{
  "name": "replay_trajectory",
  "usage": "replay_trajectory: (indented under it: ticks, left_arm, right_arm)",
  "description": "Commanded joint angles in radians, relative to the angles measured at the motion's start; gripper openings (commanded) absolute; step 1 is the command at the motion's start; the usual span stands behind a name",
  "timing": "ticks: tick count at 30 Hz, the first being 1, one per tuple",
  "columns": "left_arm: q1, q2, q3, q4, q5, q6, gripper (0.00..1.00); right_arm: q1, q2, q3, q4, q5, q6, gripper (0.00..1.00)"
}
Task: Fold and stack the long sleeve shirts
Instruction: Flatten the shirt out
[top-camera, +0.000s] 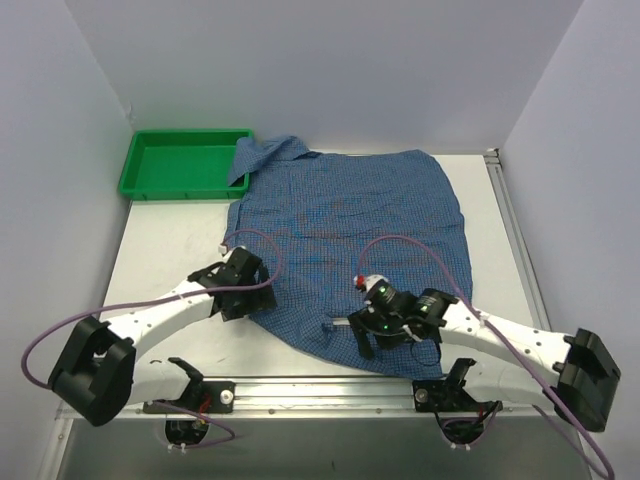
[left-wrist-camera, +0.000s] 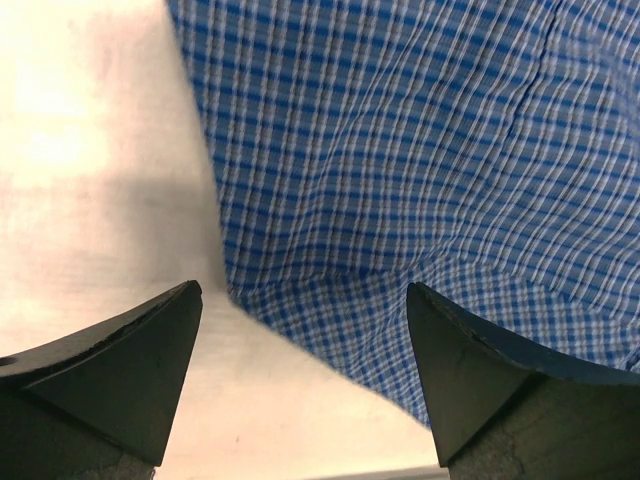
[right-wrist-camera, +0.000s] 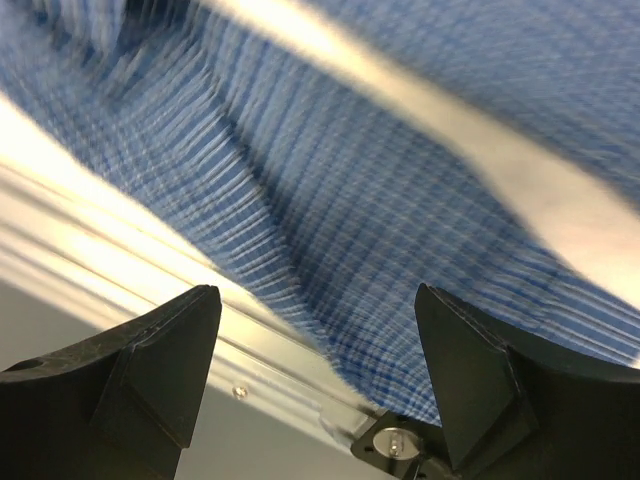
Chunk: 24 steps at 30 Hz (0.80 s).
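Fine blue check crossed with thin white lines all over the shirt (top-camera: 350, 230). Plain bright green for the tray (top-camera: 135, 172) at ten o'clock, off-white for the table (top-camera: 160, 260). Matte black on the left gripper (left-wrist-camera: 305, 300) and right gripper (right-wrist-camera: 318, 300), white on the arms (top-camera: 160, 315), purple on the cables (top-camera: 40, 345) at seven and five o'clock.
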Motion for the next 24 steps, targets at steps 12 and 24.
replay_trajectory:
  ticks: [12,24]
  left_arm:
    - [0.019,0.106,0.086,0.093,-0.043,0.021,0.90]
    - [0.229,-0.073,0.183,-0.016,-0.006,0.187,0.90]
  right_arm:
    - [0.301,0.376,0.135,-0.002,0.160,-0.061,0.62]
    - [0.091,0.197,0.379,-0.099,-0.166,-0.131,0.00]
